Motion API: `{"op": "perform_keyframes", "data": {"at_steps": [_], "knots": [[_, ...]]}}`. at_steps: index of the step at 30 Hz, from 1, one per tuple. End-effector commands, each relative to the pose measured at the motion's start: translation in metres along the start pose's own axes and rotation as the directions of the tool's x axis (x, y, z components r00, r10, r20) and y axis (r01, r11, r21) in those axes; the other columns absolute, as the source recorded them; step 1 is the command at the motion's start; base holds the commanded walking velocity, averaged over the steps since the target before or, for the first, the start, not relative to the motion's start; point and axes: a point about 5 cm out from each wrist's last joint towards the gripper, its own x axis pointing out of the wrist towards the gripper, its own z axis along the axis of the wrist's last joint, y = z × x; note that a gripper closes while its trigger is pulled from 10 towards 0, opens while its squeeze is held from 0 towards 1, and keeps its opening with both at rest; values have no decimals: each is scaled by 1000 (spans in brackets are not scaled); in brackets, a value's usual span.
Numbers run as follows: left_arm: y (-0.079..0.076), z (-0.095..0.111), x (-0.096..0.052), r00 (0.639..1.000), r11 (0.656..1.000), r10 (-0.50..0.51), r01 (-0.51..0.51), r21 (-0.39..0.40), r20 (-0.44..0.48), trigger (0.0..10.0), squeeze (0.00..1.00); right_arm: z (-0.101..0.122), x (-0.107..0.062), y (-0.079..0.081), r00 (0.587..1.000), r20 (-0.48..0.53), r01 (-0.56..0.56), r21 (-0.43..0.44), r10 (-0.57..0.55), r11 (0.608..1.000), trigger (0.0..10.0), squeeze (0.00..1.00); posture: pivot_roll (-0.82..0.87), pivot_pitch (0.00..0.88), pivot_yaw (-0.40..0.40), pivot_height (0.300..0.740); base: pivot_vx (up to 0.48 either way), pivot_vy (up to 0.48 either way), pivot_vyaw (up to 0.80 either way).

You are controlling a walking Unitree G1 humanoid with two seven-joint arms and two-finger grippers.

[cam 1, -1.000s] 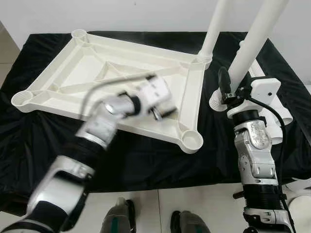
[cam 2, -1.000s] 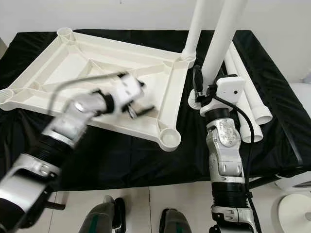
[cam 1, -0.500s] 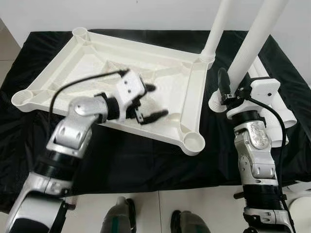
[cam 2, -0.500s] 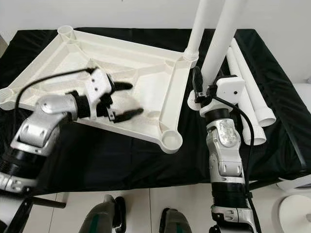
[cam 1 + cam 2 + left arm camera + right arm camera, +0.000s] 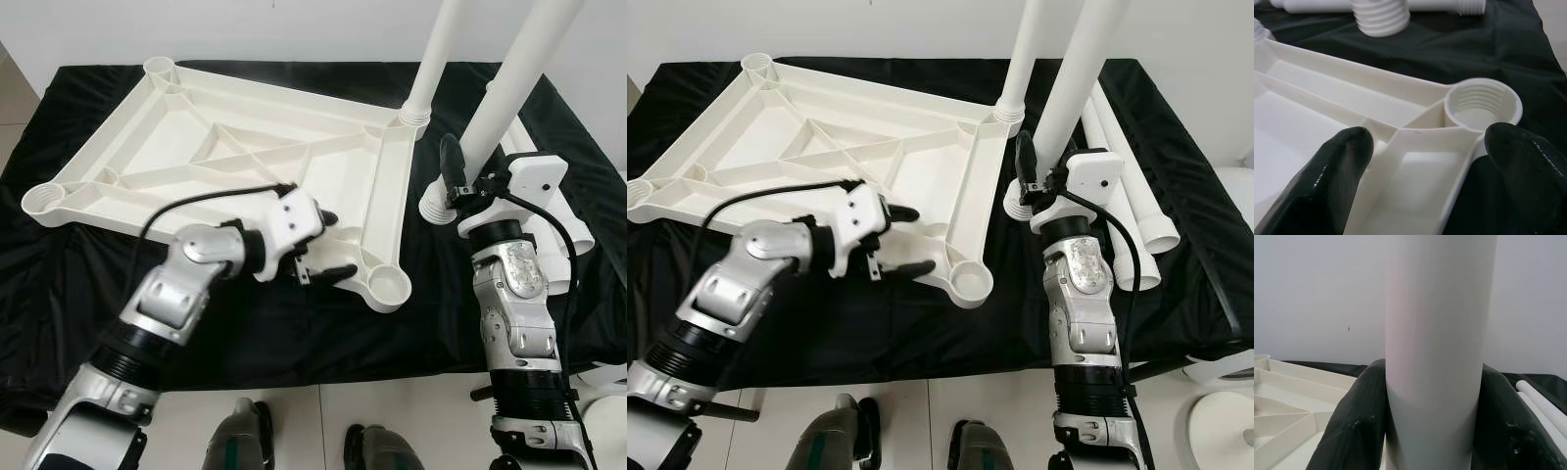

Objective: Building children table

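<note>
Table frame is laid upside down on the black-draped tabletop, ribs up, threaded sockets at the corners. One leg is already stood upright in the far right corner socket. Near right socket is seen empty, threads visible in the left wrist view.

A second leg is gripped by the right claw, fingers clenched around the tube just above its threaded end. Long axis is held close to vertical, leaning slightly away to the right. Threaded end is seen low over the cloth just beside the frame's right edge, between the two right-hand sockets; contact with the cloth cannot be told.

Left claw is spread wide and released, one finger over the frame's inner side, the other outside the near rail, straddling the rail just left of the empty socket. Nothing is grasped yet.

Key relation, as judged: the empty socket lies toward the robot and slightly left of the held leg's end. The right claw is farther from that socket and already loaded; the left is placed to steady the frame.

Spare legs are left lying on the cloth behind the right arm.
</note>
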Motion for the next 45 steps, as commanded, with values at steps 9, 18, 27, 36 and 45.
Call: {"op": "perform_keyframes", "data": {"at_steps": [9, 18, 27, 36, 45], "knots": [[-7, -16, 8, 995, 998, 30, -24, 61, -90, 10000, 0, 2, 2, 0, 1000, 6, -1, 7, 1, 1000, 10000, 0, 29, 112, 8, 740, 0, 0, 0], [1, -24, 12, 985, 991, 111, -100, 87, -134, 10000, 0, 2, 1, 0, 1000, 4, 1, 7, -1, 1000, 10000, 0, 26, 120, 14, 740, 0, 0, 0], [15, -22, 14, 967, 973, 228, -220, 74, -113, 10000, 0, 2, 1, 1, 1000, 5, 2, 7, -2, 1000, 10000, 0, 28, 122, 15, 740, 0, 0, 0], [27, -13, 22, 945, 947, 321, -319, 43, -67, 10000, 0, 2, 1, 1, 1000, 5, 7, 10, -7, 1000, 10000, 0, 30, 119, 16, 740, 0, 0, 0], [36, -6, 30, 925, 925, 379, -379, 20, -39, 10000, 0, 1, 2, 2, 1000, 4, 9, 23, -9, 1000, 10000, 0, 32, 117, 22, 740, 0, 0, 0]]}}
